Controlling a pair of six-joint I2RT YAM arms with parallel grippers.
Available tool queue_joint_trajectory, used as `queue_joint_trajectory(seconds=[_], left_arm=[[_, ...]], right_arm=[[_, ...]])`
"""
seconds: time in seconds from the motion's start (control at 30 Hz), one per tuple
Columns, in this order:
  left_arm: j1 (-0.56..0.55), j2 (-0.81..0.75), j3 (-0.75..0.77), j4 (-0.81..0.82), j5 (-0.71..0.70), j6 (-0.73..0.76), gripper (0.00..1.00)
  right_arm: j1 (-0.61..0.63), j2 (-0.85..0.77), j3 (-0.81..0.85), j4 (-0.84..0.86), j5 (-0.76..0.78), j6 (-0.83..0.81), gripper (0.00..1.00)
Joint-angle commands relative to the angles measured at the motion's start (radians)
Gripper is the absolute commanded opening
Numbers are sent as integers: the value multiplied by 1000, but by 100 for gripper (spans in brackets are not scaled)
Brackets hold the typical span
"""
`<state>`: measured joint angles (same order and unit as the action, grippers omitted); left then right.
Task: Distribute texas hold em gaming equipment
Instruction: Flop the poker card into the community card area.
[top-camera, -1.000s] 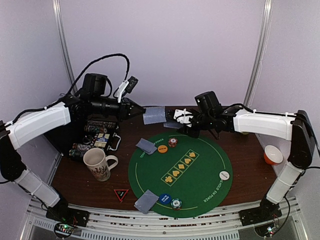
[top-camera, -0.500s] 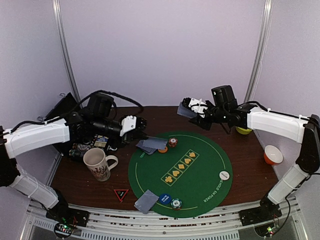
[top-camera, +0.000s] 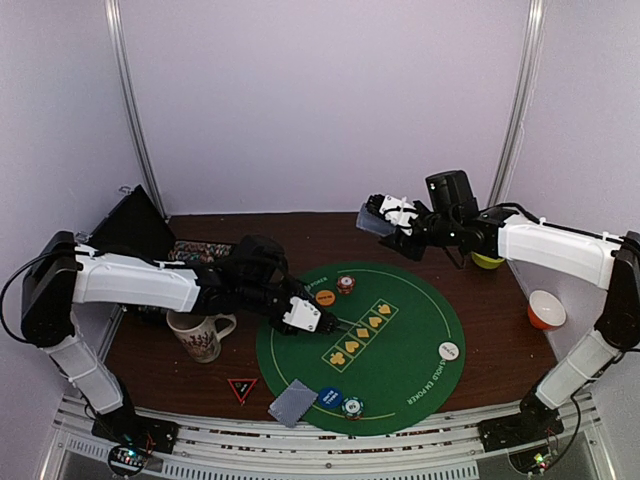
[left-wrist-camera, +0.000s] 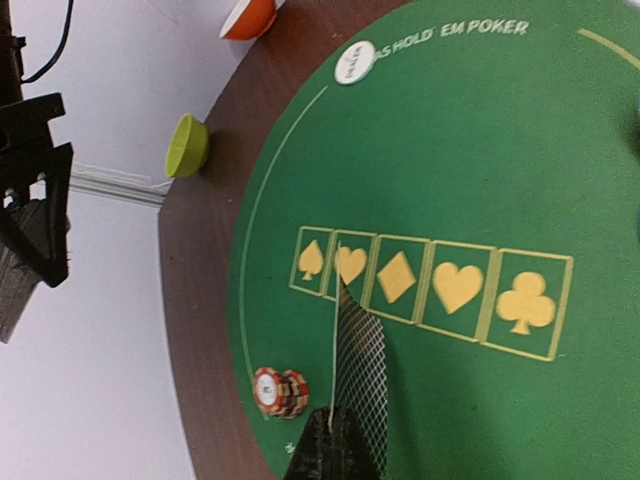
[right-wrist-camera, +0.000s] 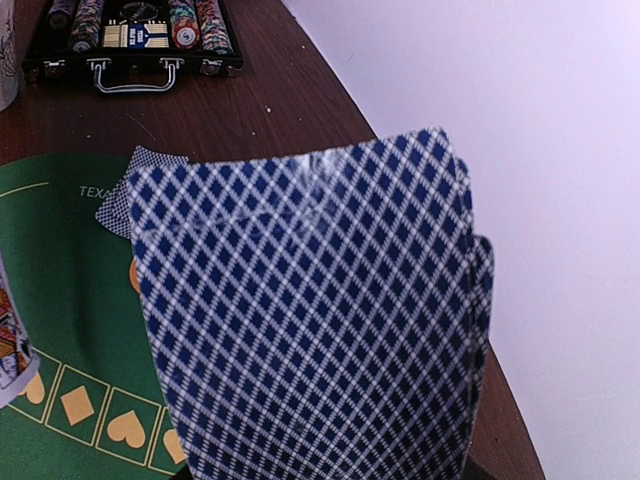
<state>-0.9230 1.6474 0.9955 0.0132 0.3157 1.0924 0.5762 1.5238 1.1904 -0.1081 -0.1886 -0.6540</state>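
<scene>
Over the desk (top-camera: 490, 300) with its poker mat (top-camera: 400, 345), left jaws reach low, clamped on one card (left-wrist-camera: 360, 370), edge-on in wrist view; right jaws, raised, clamp a card stack (right-wrist-camera: 310, 320).

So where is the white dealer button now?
Top view: the white button lies at the right edge of the green mat, toward the orange bowl.

The left gripper (top-camera: 312, 318) is brought down from the back centre, where it was met by the right gripper (top-camera: 388, 218), and out over the green mat (top-camera: 410, 375). A single card (left-wrist-camera: 358, 372) is now held with its tip at the row of suit boxes (top-camera: 362, 333). The right gripper, clamped on the deck (right-wrist-camera: 310, 320), is drawn back and to the right.
</scene>
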Motion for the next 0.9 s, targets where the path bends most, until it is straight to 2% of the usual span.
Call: queue_joint_trajectory(seconds=[0.0, 0.07, 0.17, 0.4, 0.63, 0.73, 0.87], left_arm=[[0, 72, -18, 296, -119, 94, 0], [-13, 97, -41, 314, -109, 126, 0], [-46, 115, -64, 243, -55, 124, 0], [-103, 121, -103, 84, 18, 29, 0], [-109, 89, -149, 33, -6, 20, 0], [-109, 85, -154, 35, -31, 29, 10], [-110, 54, -140, 1, -64, 5, 32]], right_arm=[[-6, -29, -3, -11, -10, 14, 47], [-6, -26, 3, -15, -13, 15, 47], [-5, -26, 6, -18, -21, 16, 47], [-5, -25, 0, -21, -20, 13, 47], [-5, -21, -1, -15, -28, 17, 47], [-4, -18, -1, -12, -34, 21, 47], [-4, -16, 3, -16, -32, 20, 47]])
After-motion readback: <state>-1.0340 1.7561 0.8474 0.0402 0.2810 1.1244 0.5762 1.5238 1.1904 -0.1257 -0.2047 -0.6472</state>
